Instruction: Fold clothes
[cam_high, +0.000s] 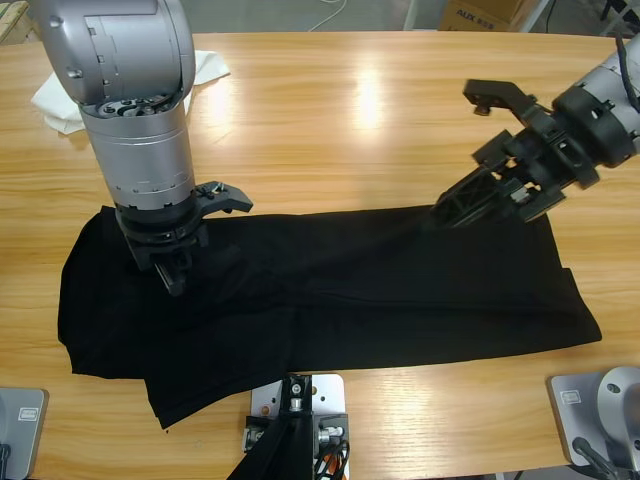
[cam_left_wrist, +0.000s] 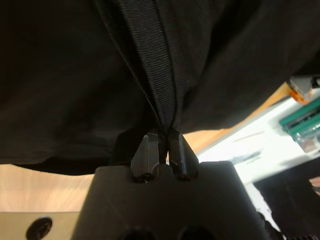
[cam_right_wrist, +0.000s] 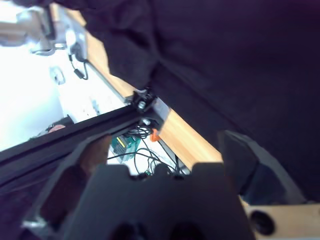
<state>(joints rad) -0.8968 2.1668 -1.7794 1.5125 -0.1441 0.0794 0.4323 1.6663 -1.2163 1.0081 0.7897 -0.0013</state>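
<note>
The left gripper (cam_left_wrist: 164, 150) is pinched tight on a ribbed hem of the large black soft-fabric T-shirt (cam_high: 330, 300), which lies folded lengthwise across the near half of the long wooden table (cam_high: 350, 110). The right gripper (cam_high: 470, 205), jaws spread wide, hovers at the shirt's far right edge. A clean fold probably needs both corners gripped and lifted evenly. A crumpled white cloth (cam_high: 60, 95) lies far left, well clear.

The left pincer (cam_left_wrist: 164, 145) pinches a ribbed edge of the black shirt (cam_left_wrist: 75, 75), above the wooden surface (cam_left_wrist: 40, 185).
</note>
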